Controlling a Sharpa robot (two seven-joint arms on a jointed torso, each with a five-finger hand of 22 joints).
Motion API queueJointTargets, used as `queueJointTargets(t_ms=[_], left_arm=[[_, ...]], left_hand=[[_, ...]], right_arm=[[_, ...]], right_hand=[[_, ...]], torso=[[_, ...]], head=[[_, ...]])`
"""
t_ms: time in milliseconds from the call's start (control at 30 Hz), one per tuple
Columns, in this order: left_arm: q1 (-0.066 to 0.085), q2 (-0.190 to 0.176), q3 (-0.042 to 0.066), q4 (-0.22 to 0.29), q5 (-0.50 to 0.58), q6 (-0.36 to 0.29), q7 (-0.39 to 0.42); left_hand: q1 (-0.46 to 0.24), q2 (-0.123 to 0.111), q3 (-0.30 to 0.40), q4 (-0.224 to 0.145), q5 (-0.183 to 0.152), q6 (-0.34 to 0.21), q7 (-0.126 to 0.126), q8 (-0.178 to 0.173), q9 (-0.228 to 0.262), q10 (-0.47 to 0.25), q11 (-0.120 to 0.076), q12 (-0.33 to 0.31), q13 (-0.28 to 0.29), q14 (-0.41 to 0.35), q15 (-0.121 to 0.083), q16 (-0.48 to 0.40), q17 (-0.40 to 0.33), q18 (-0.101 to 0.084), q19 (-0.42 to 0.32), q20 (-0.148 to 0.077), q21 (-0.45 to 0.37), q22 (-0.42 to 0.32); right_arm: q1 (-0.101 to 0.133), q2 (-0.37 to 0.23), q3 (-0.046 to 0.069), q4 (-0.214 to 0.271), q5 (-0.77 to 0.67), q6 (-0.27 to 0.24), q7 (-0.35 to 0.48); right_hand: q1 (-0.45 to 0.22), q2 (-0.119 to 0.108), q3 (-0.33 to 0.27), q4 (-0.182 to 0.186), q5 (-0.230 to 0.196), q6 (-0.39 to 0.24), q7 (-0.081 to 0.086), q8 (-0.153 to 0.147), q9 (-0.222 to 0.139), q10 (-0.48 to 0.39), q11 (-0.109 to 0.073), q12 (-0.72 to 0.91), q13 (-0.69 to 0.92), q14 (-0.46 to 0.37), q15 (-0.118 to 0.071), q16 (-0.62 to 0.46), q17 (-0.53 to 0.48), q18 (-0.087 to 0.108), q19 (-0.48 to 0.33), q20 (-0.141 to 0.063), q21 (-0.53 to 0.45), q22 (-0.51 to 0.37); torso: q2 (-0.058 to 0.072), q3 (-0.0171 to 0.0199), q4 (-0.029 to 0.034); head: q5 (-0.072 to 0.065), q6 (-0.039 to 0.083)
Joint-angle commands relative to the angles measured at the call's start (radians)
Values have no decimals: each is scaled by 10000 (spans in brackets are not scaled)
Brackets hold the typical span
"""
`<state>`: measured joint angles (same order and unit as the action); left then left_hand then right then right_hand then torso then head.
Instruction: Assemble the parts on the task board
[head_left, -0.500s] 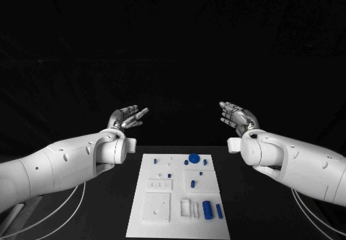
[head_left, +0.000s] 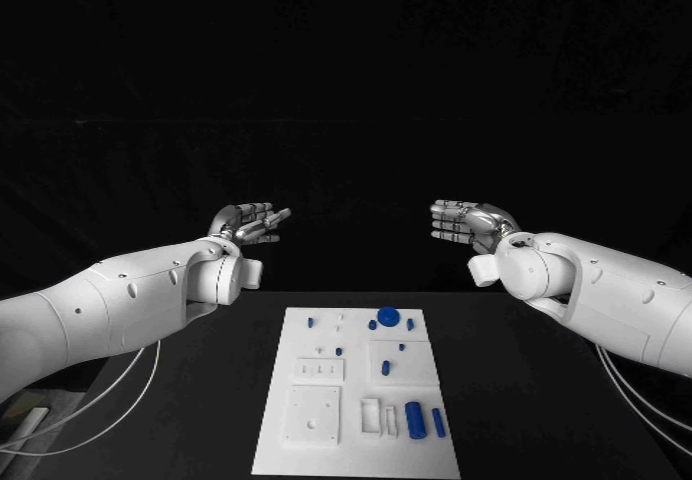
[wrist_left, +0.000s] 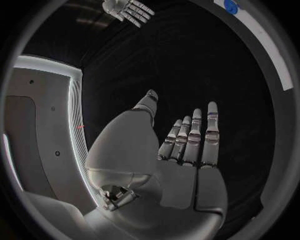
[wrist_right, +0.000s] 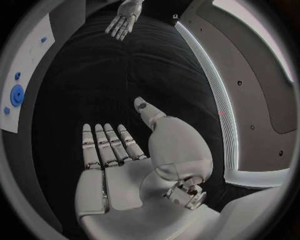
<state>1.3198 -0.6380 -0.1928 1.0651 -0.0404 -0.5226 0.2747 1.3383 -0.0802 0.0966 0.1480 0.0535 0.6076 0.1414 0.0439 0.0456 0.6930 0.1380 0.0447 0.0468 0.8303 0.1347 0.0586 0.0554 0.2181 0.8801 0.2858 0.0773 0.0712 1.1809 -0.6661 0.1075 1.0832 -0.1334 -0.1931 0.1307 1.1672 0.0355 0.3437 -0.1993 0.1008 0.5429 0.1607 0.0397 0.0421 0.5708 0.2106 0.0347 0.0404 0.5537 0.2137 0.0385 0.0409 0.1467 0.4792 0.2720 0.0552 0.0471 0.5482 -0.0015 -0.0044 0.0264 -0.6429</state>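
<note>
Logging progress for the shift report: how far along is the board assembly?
Barely begun. Nothing looks assembled: blue parts lie loose on the task board. Nothing is in hand: the left hand and right hand hover open beyond the board. All picking and placing remains.

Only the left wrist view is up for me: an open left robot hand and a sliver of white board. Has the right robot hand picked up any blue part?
Observer: No. The right wrist view shows the right robot hand with fingers straight and nothing in it.
Operator: Where are both hands relative to the board?
Observer: In the head view, the left robot hand and the right one are raised past the far end of the white rectangular task board, touching nothing.
Operator: Which part is nearest them?
Observer: Probably the round blue disc, near the board's far edge.
</note>
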Motion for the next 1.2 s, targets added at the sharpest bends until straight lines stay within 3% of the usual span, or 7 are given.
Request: queueJointTargets(t_ms=[33,133,200,400,600,1100,1200], left_arm=[[24,-49,7,215,-124,557,-24],[23,-216,6,430,-189,680,36],[23,-343,6,610,-262,719,62],[25,-803,30,1458,-463,599,191],[39,-1223,69,2324,-613,469,316],[81,-1784,201,3511,-819,477,393],[89,-1832,239,3687,-823,460,373]], left_hand=[[21,225,-101,-251,47,935,58,107,52,1382,45,115,60,1220,77,137,67,232,383,-82,150,42],[185,448,-278,-707,42,2656,68,167,130,3262,17,205,112,2479,49,271,173,-93,1330,-757,679,220],[299,576,-432,-959,34,3334,51,157,149,3728,-69,147,102,3065,-109,141,220,-701,1753,-1357,951,299],[618,582,-649,-1461,47,3401,-22,173,161,4051,-105,150,113,4136,-425,123,536,-1294,2287,-2087,1550,550],[643,626,-747,-1672,26,3419,-43,162,156,4066,-120,154,113,4123,-430,94,627,-1317,2099,-2105,1809,667],[583,648,-814,-1818,34,3679,26,178,170,4346,-202,156,114,4780,-662,323,825,-1349,2080,-2348,2800,1207],[563,615,-823,-1826,43,3721,33,179,172,4252,-198,167,118,4955,-723,521,912,-1345,2176,-2404,2960,1294]], right_arm=[[-37,110,5,-267,-4864,-38,243],[-96,202,5,-327,-6550,-200,483],[-130,252,5,-336,-7391,-297,542],[-217,301,6,-60,-9928,-308,-6],[-239,342,7,332,-12065,-462,-623],[-671,996,9,226,-15765,-1411,-1871],[-723,1118,1,173,-16215,-1421,-2059]], right_hand=[[1020,-159,287,-610,311,3548,-3,223,171,4193,-360,247,171,4280,-292,273,232,-14,3079,-603,550,197],[848,-375,825,-652,352,4660,-62,237,214,4862,-582,233,179,5357,-679,310,297,-108,4227,-1009,865,246],[796,-511,1129,-664,374,4889,-92,248,225,5133,-699,228,175,6110,-952,339,356,-174,4861,-1320,1039,247],[942,-847,1006,-720,457,5177,-216,247,237,5664,-974,237,179,8006,-1670,645,784,-268,6644,-2158,1740,409],[1202,-1027,515,-765,377,5472,-312,248,240,6033,-1205,232,181,9550,-2169,1156,1628,-157,8216,-2744,2520,731],[1099,-1552,1424,-673,-243,5766,-466,224,232,6477,-1395,222,185,9509,-2373,4143,5379,368,8688,-2856,4705,2439],[962,-1672,1723,-595,-259,5826,-472,227,234,6568,-1400,234,192,9446,-2374,4905,5936,226,8746,-3003,5219,2891]], torso=[[71,-4,3],[90,-15,7],[105,-15,13],[375,-24,178],[770,-28,359],[1625,-155,775],[1753,-193,845]], head=[[-74,-25],[-7,-39],[41,-24],[-79,58],[-226,114],[-546,241],[-633,317]])
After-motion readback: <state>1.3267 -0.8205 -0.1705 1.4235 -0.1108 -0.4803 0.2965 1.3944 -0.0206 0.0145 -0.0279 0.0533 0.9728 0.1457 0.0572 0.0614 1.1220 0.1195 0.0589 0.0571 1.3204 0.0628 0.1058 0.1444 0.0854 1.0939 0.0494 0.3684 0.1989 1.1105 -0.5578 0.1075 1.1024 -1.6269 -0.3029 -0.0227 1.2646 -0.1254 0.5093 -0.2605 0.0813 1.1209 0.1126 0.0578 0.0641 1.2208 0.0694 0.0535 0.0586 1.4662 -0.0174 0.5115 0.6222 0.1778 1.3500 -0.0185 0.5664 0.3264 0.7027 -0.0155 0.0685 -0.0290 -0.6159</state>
